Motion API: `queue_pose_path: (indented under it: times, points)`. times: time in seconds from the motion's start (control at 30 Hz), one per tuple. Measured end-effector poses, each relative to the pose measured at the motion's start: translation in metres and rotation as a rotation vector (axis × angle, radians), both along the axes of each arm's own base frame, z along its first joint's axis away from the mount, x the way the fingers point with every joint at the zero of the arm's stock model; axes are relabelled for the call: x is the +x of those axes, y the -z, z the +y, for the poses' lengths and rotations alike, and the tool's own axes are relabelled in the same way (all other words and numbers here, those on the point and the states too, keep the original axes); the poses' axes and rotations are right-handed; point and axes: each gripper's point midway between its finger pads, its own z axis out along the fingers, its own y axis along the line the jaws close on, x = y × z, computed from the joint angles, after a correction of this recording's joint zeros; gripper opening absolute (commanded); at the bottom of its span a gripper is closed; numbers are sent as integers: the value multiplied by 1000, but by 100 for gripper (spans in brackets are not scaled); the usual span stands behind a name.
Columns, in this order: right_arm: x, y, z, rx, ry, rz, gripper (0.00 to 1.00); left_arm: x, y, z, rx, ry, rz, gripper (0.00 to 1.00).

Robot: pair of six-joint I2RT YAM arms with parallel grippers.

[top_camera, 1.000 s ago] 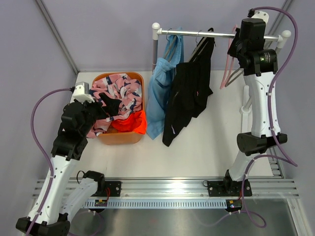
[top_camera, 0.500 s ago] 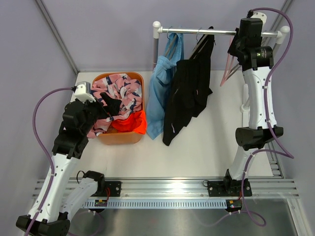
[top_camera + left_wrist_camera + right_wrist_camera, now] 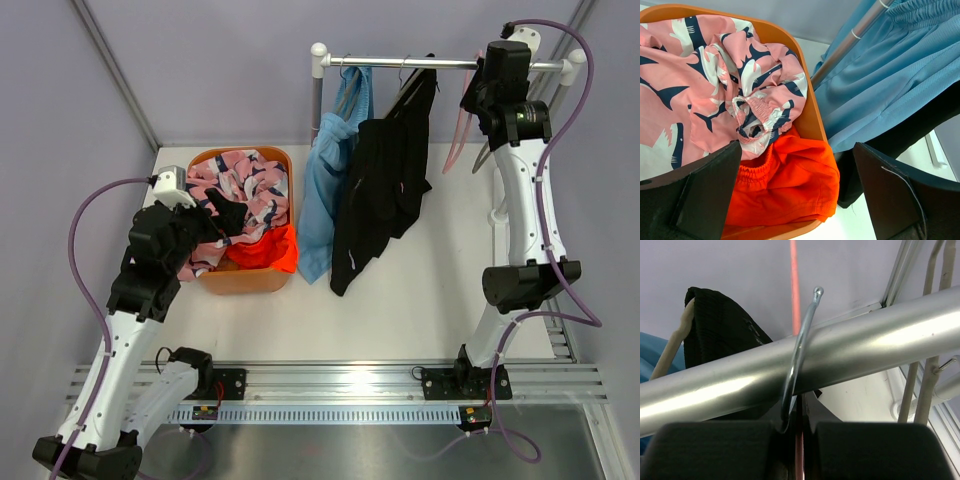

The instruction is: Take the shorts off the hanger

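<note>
Behind the rail point(image 3: 440, 66) a purple wall point(image 3: 200, 60) stands close, and a second wall runs just past the rail's right end, so the right arm works in a narrow corner there. Below the rail, white table point(image 3: 430, 270) shows between the hanging clothes and the right arm. Left of the rail's upright post, the orange basket point(image 3: 246, 283) sits near the left wall.

Two garments hang from the rail's left half: the light blue shorts point(image 3: 325, 200) beside the post and the black shorts point(image 3: 385, 190) touching them on the right. Well left of the rail, the pink shorts point(image 3: 245, 185) and the orange shorts point(image 3: 272, 250) lie heaped in the basket.

Since a second ago the right arm has lowered its gripper a little and moved it slightly sideways. The left arm and all four garments have not shifted.

At the rail's right end the right gripper point(image 3: 796, 432) has its fingers pressed together just under the rail, pinching the pink hanger's metal hook point(image 3: 801, 345), which curves over the rail. Well left of the rail, the left gripper point(image 3: 800, 192) hovers over the basket with its fingers point(image 3: 705, 192) spread as wide as they go, holding nothing; the orange shorts lie below the gap.
</note>
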Motion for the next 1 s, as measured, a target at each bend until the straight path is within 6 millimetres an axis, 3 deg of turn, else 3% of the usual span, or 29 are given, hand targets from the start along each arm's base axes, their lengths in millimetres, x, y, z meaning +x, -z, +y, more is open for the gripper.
queue_pose_path:
  times: [0.17, 0.3, 0.63, 0.77, 1.0]
  points:
    - [-2, -1, 0, 7, -3, -2, 11, 0, 0, -1, 0, 3, 0, 99]
    - [-5, 1, 1, 12, -6, 7, 25, -1, 0, -1, 0, 5, 0, 99]
    - [-21, 10, 2, 13, -16, 73, 34, -1, 0, -1, 3, 6, 0, 99]
    - [-42, -12, 1, 26, -19, 34, 39, -1, 0, -1, 3, 6, 0, 99]
    - [-102, -76, 8, 54, -61, -119, 45, -1, 0, -1, 3, 6, 0, 99]
